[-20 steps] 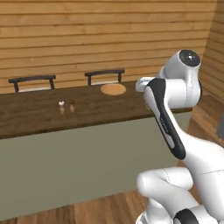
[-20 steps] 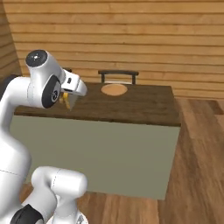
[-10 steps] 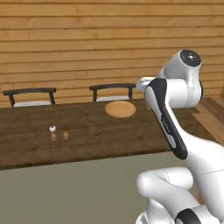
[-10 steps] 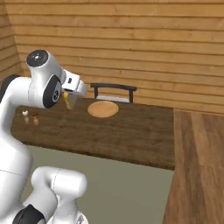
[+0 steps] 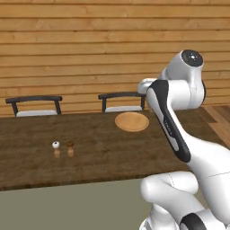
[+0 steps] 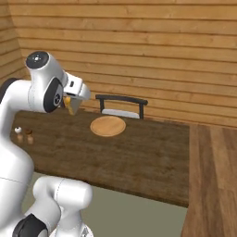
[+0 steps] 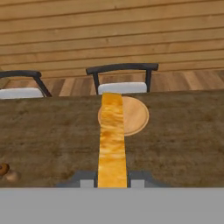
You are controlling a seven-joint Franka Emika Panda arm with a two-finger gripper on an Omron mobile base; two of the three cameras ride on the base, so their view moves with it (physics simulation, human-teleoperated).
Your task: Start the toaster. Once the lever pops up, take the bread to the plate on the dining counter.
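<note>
My gripper [image 7: 112, 179] is shut on the bread [image 7: 112, 140], a golden-tan slice seen edge-on that sticks out forward from between the fingers. From the right base view the bread [image 6: 71, 105] hangs under the hand, held above the dining counter [image 6: 148, 157]. The round orange-tan plate [image 7: 136, 116] lies bare on the dark wood dining counter [image 7: 52, 131], just beyond the slice's far end. That plate [image 5: 131, 121] sits near the counter's far edge, in front of a chair; in the right base view the plate [image 6: 108, 126] is ahead of the hand. The toaster is out of view.
Two dark chairs [image 5: 33, 105] [image 5: 122, 101] stand behind the counter against a wooden plank wall. Small salt and pepper shakers [image 5: 56, 148] [image 5: 70, 148] stand on the counter left of the plate. The counter ends at the right, with wood floor [image 6: 213, 176] beyond.
The whole scene has shifted: the base has driven closer to the dining counter, so the plate and chairs look larger and nearer. The gripper still holds the bread.
</note>
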